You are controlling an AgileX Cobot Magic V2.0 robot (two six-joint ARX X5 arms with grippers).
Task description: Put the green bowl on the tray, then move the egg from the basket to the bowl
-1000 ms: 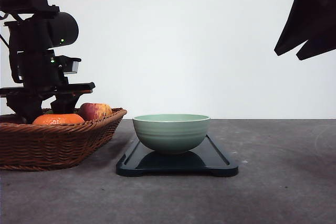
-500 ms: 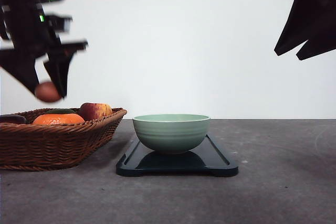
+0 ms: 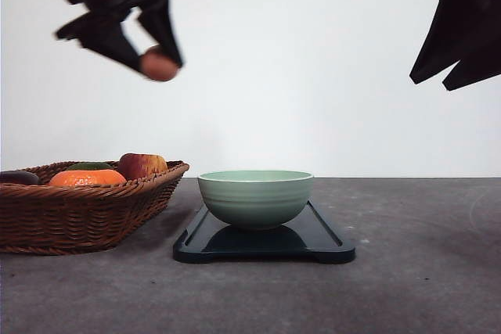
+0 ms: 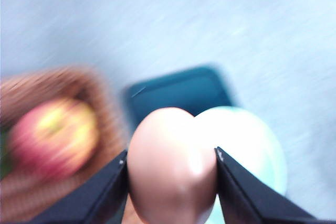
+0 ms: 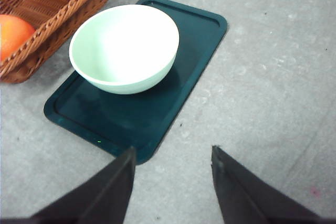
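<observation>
Bowl step done: green bowl (image 3: 255, 197) sits on tray (image 3: 321, 242) mid-counter; egg (image 3: 160, 65) out of basket (image 3: 78, 213), pinched in left end effector (image 3: 160, 59) high between basket and bowl, drop into bowl left; right end effector (image 5: 173, 182) spread, idle, raised.

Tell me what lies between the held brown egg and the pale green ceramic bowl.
Nothing: in the front view, open air separates the brown egg, clamped in the left pincer, from the pale green ceramic bowl lower down, toward the robot's right.
</observation>
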